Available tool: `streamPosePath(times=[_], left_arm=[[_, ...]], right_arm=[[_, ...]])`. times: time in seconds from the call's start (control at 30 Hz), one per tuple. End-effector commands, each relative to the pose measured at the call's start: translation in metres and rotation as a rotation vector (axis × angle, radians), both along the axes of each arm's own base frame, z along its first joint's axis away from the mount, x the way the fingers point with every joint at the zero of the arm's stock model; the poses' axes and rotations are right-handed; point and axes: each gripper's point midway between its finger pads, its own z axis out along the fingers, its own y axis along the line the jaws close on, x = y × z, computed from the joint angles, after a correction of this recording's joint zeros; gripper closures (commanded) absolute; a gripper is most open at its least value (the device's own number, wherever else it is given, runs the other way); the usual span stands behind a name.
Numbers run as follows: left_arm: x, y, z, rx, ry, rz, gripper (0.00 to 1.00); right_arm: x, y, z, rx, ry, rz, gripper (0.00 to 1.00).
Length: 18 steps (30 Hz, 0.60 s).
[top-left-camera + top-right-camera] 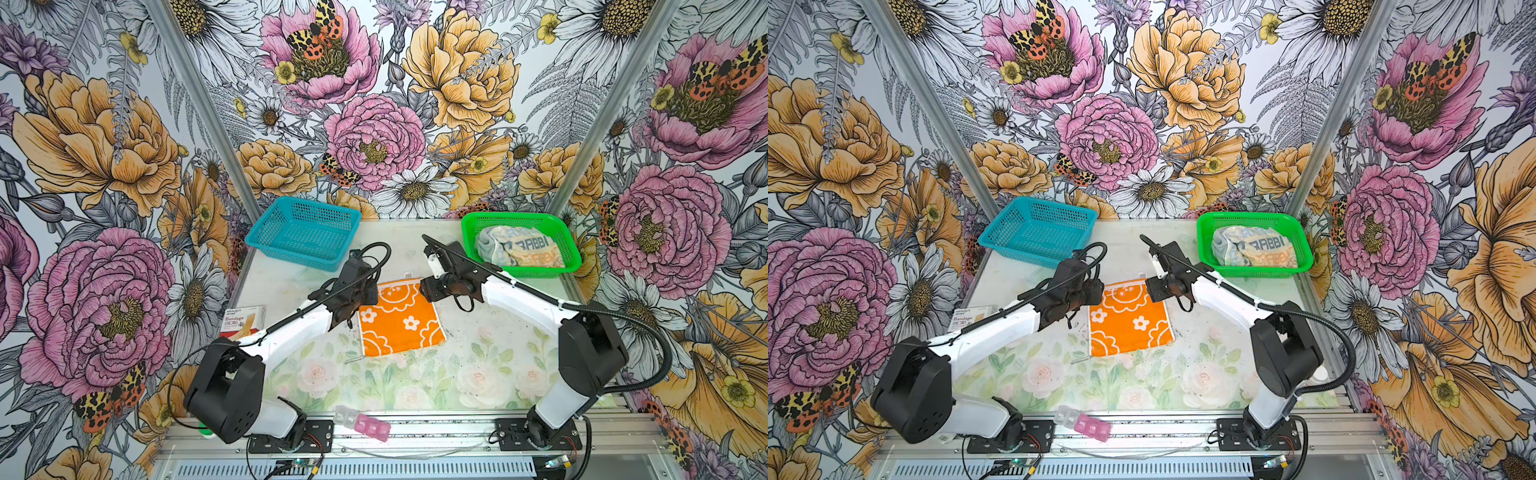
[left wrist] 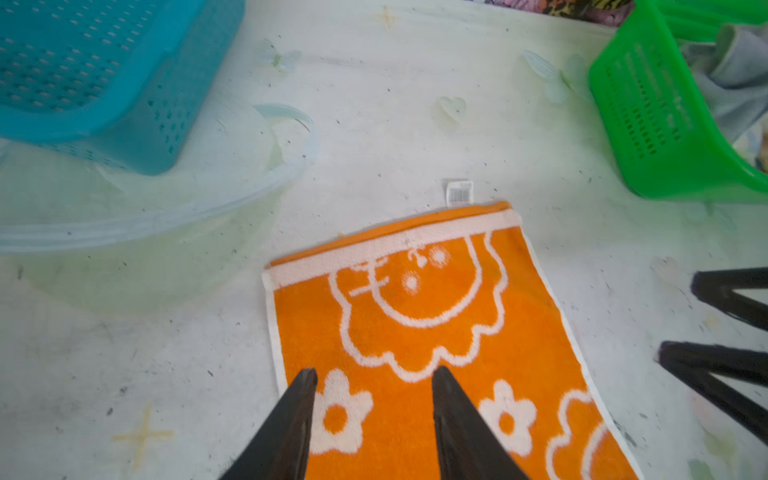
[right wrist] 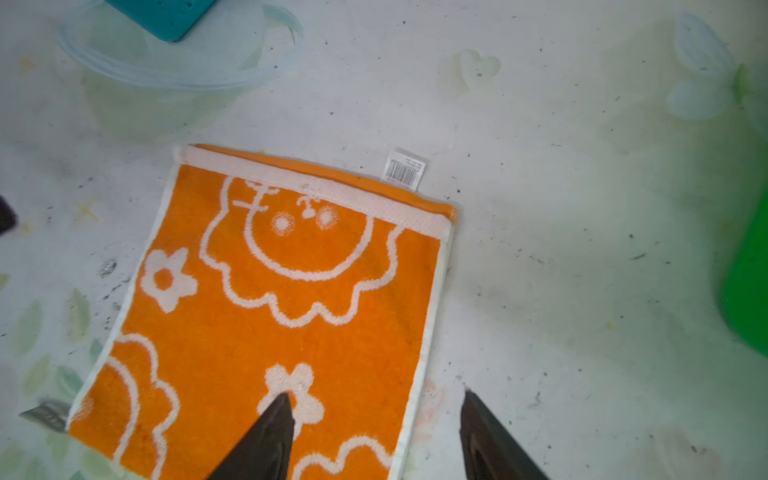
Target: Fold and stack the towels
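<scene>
My left fingers [image 2: 297, 419] and right fingers [image 3: 270, 440] hang spread apart, empty, over the folded orange towel [image 1: 399, 328] lying flat on the table [image 1: 490, 357]. The lettered towel [image 1: 521, 249] sits crumpled in the green basket [image 1: 515, 216].

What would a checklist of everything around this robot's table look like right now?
Surface: pale flower-print table, dotted with dark specks.
Job's things: orange towel folded flat mid-table; lettered towel crumpled in the green basket.
Clutter: blue basket, nothing seen inside, perched on a clear bowl; bandage box; pill box at the front edge.
Tools: left tool open above the orange towel; right tool open, straddling the towel's side edge.
Cables: black hoses run along both arms; thin wires at the bases.
Surroundings: flowered walls, metal frame posts.
</scene>
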Motion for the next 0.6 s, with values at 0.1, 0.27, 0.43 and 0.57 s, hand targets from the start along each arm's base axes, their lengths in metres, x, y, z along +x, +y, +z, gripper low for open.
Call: streamPosePath(times=[0.1, 0.27, 0.43, 0.57], left_arm=[[-0.076, -0.015, -0.05, -0.162, 0.264, -0.073, 0.6], [-0.099, -0.024, -0.065, -0.259, 0.341, -0.109, 0.61], [-0.113, -0.027, -0.086, -0.263, 0.423, -0.118, 0.62], [-0.117, -0.017, -0.104, -0.235, 0.468, -0.08, 0.61]], right_arm=[[-0.068, 0.029, -0.045, 0.235, 0.259, -0.01, 0.4], [-0.081, 0.028, -0.064, 0.246, 0.302, -0.031, 0.4], [-0.081, 0.025, -0.073, 0.23, 0.317, -0.055, 0.4], [-0.082, 0.02, -0.085, 0.208, 0.342, -0.088, 0.4]])
